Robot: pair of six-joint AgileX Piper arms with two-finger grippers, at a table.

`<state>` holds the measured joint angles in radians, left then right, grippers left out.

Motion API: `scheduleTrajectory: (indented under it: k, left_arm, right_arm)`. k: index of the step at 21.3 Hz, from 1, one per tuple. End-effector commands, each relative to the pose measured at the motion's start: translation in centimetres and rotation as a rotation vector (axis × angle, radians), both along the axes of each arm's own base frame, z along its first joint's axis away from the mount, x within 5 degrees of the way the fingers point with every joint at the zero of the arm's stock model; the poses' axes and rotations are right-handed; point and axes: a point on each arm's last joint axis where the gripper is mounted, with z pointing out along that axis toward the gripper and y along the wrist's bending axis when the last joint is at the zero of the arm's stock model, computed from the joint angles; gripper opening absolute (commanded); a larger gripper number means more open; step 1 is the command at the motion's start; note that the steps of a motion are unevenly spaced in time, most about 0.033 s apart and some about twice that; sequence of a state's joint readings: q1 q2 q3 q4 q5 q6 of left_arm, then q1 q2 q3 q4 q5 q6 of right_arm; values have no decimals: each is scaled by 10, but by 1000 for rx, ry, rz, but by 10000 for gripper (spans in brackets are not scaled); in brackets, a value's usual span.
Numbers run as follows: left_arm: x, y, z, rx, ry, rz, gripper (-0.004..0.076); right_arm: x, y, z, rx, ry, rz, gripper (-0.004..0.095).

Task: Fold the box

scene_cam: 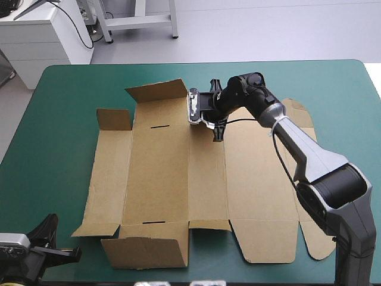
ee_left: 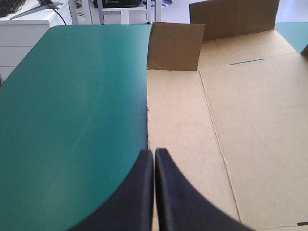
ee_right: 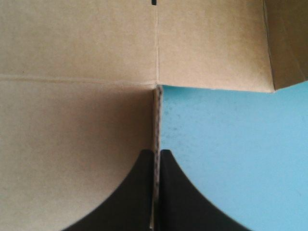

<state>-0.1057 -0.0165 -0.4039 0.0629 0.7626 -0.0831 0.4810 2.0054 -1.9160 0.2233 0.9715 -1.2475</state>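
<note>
The brown box (scene_cam: 172,179) lies spread open on the teal-green table (scene_cam: 65,95), with flaps raised along its far edge (scene_cam: 158,89) and its near edge (scene_cam: 146,250). My right gripper (scene_cam: 212,118) is at the box's far edge, over the narrow middle panel. In the right wrist view it (ee_right: 155,153) is shut on a small flap (ee_right: 155,120) standing on edge, board on one side and table cover on the other. My left gripper (scene_cam: 55,243) hovers at the table's near left corner, off the box. Its fingers (ee_left: 154,153) are shut on nothing, and the box's left panel (ee_left: 183,125) lies ahead.
The box's right-hand lid panel with rounded tabs (scene_cam: 309,238) reaches toward the table's right edge under my right arm (scene_cam: 303,149). Bare cover (ee_left: 77,106) runs along the left of the box. A white cabinet (scene_cam: 36,36) stands beyond the far left corner.
</note>
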Motion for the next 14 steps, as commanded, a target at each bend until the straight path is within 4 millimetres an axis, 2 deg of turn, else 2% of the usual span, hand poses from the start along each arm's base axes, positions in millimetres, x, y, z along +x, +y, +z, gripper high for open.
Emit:
scheduleTrajectory:
  k: [1,4,6,7,8,9,10,11,12,14]
  left_arm:
    - [-3,0,13,-7,-102,-3,-8]
    - [-3,0,13,-6,-103,-3,-8]
    - [-3,0,13,-6,-103,-3,-8]
    - [-3,0,13,-6,-103,-3,-8]
    - [-3,0,13,-6,-103,-3,-8]
    - [-3,0,13,-6,-103,-3,-8]
    - [-3,0,13,-6,-103,-3,-8]
    - [-3,0,13,-6,-103,-3,-8]
    - [-3,0,13,-6,-103,-3,-8]
    - [-3,0,13,-6,-103,-3,-8]
  right_arm:
    - [-1,-2,31,117,-58,-101,-20]
    - [2,-1,23,129,-17,-153,1]
    - [5,1,14,118,8,-152,82]
    - [5,1,9,107,34,-156,177]
    - [5,1,8,103,40,-155,224]
    - [6,1,6,98,46,-161,351]
    - [6,1,5,98,43,-162,412]
    - [8,2,7,104,23,-164,498]
    - [9,1,13,110,8,-177,519]
    - [10,-4,35,143,-16,-281,495]
